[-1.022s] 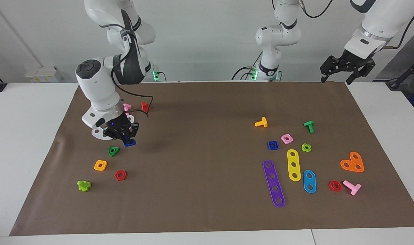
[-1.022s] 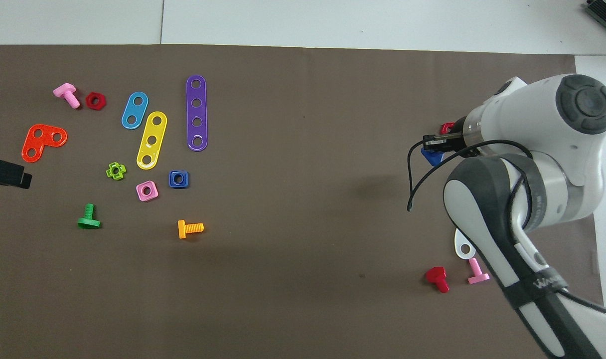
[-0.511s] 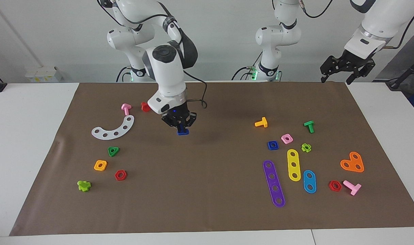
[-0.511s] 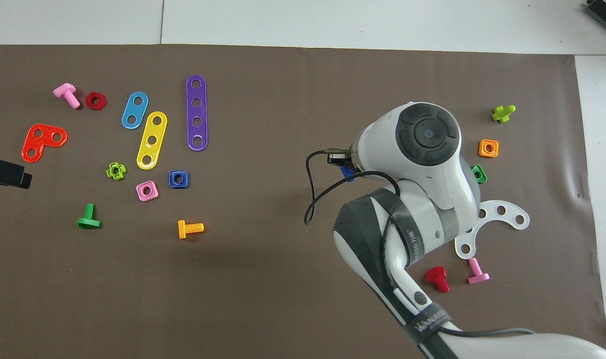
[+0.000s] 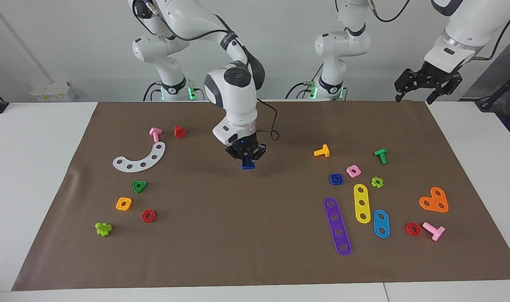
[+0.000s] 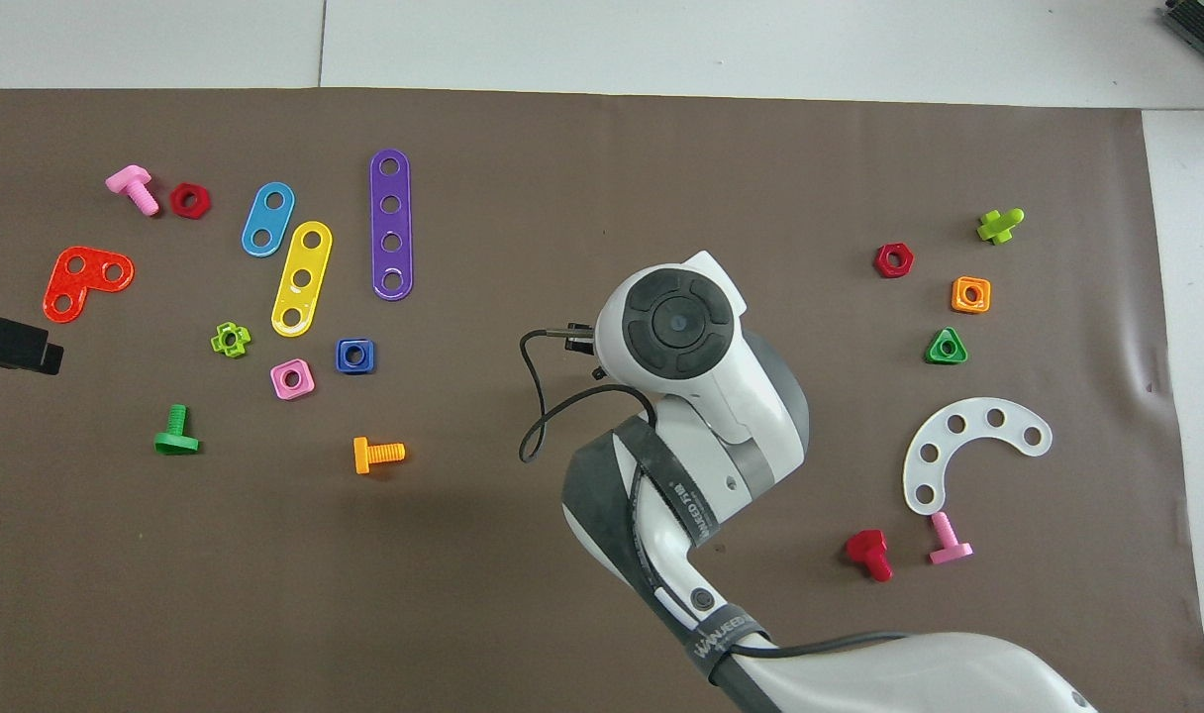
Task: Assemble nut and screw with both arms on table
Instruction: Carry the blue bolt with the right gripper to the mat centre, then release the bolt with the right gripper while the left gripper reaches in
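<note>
My right tool [image 5: 247, 157] has carried the screw [image 5: 248, 165] from beside the green triangle nut [image 5: 139, 186] to over mid-mat, pinched shut on its shaft, head down, above the counter [image 5: 37, 167]. The nut [image 5: 336, 179] hasn't moved: on the mat beside the pink square nut [image 5: 353, 170], toward my left arm's end. Left tool [image 5: 427, 84] waits in the same spot over the mat corner, fingers spread, empty.
</note>
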